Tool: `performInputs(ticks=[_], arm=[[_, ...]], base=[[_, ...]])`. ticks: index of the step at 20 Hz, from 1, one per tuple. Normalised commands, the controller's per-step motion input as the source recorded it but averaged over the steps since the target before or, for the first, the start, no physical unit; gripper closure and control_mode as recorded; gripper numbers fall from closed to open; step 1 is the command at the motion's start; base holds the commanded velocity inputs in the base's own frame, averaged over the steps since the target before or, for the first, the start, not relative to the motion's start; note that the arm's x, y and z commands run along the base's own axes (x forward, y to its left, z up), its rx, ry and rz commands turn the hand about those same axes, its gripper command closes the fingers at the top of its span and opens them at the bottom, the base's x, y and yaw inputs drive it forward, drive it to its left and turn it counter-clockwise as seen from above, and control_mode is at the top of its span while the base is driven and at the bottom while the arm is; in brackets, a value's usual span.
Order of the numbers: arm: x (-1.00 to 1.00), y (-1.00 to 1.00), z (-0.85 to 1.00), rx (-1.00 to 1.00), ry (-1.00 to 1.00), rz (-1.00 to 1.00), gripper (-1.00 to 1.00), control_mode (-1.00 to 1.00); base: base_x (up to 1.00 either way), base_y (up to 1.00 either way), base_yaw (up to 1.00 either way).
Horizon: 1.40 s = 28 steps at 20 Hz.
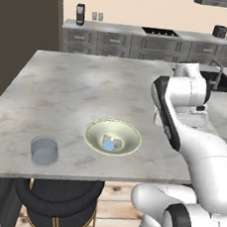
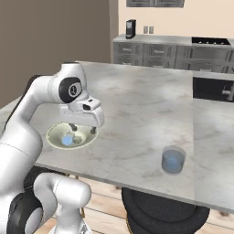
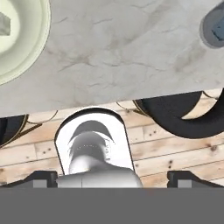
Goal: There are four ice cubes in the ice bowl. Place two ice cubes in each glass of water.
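The pale cream-green ice bowl (image 1: 95, 133) (image 2: 54, 137) (image 3: 26, 52) sits near the marble counter's front edge. Small whitish-blue ice cubes (image 1: 109, 144) (image 2: 68, 139) (image 3: 3, 24) lie inside it. One glass of water (image 1: 44, 150) stands left of the bowl in the left base view. A glass of water (image 2: 173, 160) (image 3: 214, 28) stands well to the bowl's right in the right base view. My gripper (image 2: 82, 129) (image 3: 112, 179) hangs open high above the counter to the bowl's right, fingers pointing down, nothing between them. In the left base view my arm hides the hand.
Black round stools (image 1: 58, 199) (image 2: 160, 210) (image 3: 175, 113) stand under the counter's front edge on a wooden floor. The marble counter (image 1: 89, 83) stretches bare toward the back. A far worktop carries a coffee machine (image 1: 80, 14) and a cooktop (image 1: 159, 31).
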Motion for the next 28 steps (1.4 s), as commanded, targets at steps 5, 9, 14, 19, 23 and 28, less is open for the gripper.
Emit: performInputs(ticks=[5,9,14,19,23,28], arm=[[0.05,0.80,-0.11,0.15,0.16,0.01,-1.00,-1.00],[0.00,0.88,-0.08,0.15,0.24,0.05,-1.00,-1.00],[0.16,0.65,-0.31,0.08,0.02,0.01,-1.00,-1.00],[0.42,0.28,-0.44,0.03,0.01,0.00,-1.00,-1.00],[0.52,0.28,-0.44,0.00,0.01,0.02,-1.00,-1.00],[0.18,0.17,-0.52,0.00,-0.01,0.00,-1.00,-1.00]], base=[[0.00,0.00,0.00],[0.00,0.00,0.00],[0.00,0.00,0.00],[0.00,0.00,0.00],[0.00,0.00,0.00],[0.00,0.00,0.00]])
